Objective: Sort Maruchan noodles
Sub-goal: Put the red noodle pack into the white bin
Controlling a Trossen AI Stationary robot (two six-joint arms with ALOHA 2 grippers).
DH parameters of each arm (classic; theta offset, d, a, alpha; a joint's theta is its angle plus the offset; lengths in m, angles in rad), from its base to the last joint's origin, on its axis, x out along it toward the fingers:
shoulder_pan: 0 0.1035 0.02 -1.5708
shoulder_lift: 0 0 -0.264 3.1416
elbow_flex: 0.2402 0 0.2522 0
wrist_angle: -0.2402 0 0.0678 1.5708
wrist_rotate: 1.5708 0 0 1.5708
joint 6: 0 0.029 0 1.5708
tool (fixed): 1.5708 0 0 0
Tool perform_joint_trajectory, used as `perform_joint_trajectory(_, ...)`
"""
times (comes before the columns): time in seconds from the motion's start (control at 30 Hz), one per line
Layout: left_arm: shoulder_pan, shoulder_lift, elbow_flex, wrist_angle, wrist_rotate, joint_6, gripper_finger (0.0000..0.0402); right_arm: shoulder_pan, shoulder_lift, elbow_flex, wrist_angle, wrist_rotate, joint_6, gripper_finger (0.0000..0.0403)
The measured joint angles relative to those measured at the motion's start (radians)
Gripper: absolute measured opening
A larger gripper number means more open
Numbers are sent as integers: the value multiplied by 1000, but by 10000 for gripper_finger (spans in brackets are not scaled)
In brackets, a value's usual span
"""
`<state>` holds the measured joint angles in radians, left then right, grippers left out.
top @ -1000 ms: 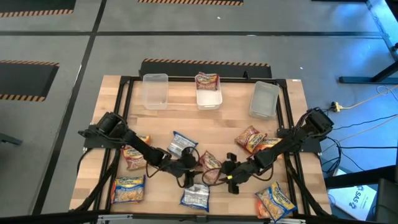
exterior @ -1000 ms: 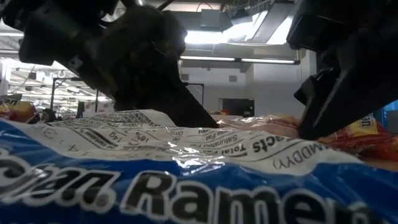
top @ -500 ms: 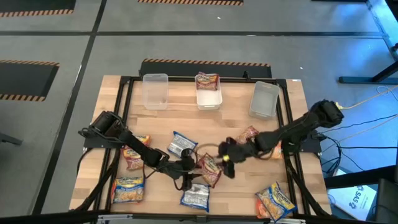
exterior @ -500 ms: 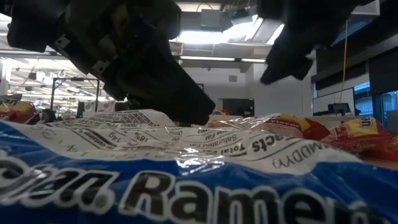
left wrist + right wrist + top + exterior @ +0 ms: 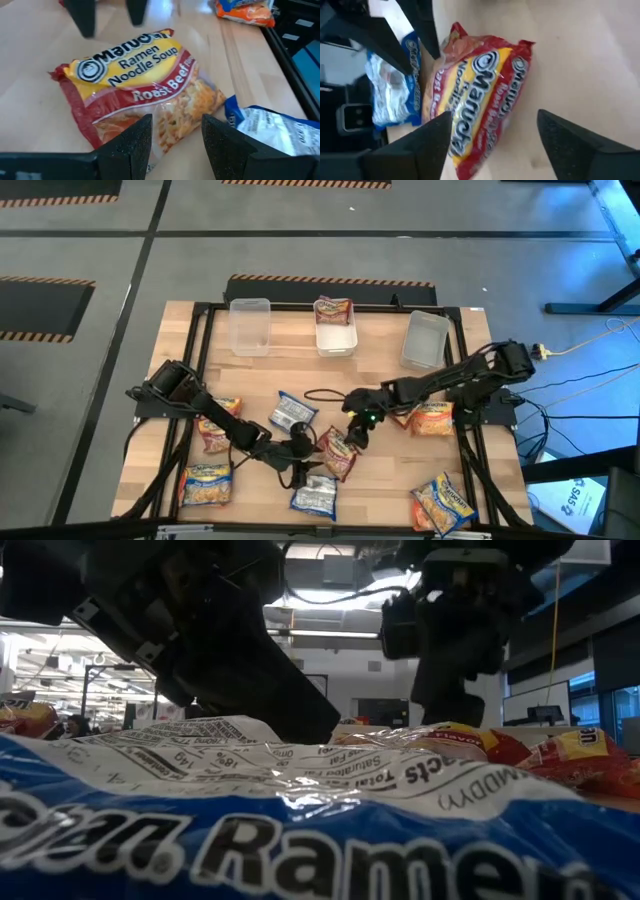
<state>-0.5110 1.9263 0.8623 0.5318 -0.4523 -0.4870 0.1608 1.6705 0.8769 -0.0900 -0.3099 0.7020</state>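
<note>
A red Roast Beef Maruchan packet [image 5: 337,453] lies flat on the wooden table between both grippers. My left gripper [image 5: 304,450] is open and low at the packet's left end [image 5: 150,125], one finger on each side of it. My right gripper [image 5: 353,432] is open and hovers above the packet's far right corner, looking down on it [image 5: 480,100]. Blue packets [image 5: 292,412] [image 5: 314,496] lie beside it; the nearer one fills the low view [image 5: 300,830]. Another red packet [image 5: 333,309] sits in the middle bin. My left gripper's open fingers [image 5: 131,142] stand on either side of the red packet's end, coming in level from the table's left. Whether they touch the wrapper I cannot tell. The packet lies flat on the table.
Three clear bins [image 5: 250,326] [image 5: 336,338] [image 5: 424,340] stand along the far edge. More packets lie scattered: red [image 5: 215,427] [image 5: 400,399], orange-yellow [image 5: 207,483] [image 5: 432,418] [image 5: 443,502]. A black frame [image 5: 195,360] borders the table. Bare wood shows in front of the bins.
My right gripper has risen from table height at the red packet's near right side and moved toward the far edge and a little left, so it now hangs above the packet. The red packet has turned slightly on the table.
</note>
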Motion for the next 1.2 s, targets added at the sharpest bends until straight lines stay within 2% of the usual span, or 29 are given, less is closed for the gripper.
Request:
perform_joint_trajectory(0.13,1,10,0,6,-6,13,165,1,47,-5,49,-41,25,304)
perform_joint_trajectory(0.3,2,50,1,10,-5,3,165,3,76,-7,86,-62,44,302)
perform_joint_trajectory(0.53,22,109,2,41,-11,2,165,3,83,-6,107,-40,54,299)
perform_joint_trajectory(0.8,35,111,2,70,-4,2,165,12,83,-6,144,-30,81,297)
perform_joint_trajectory(0.97,35,111,1,70,-3,9,165,32,88,-6,144,5,84,271)
perform_joint_trajectory(1.2,35,111,1,71,-6,26,165,36,114,-5,152,11,102,202)
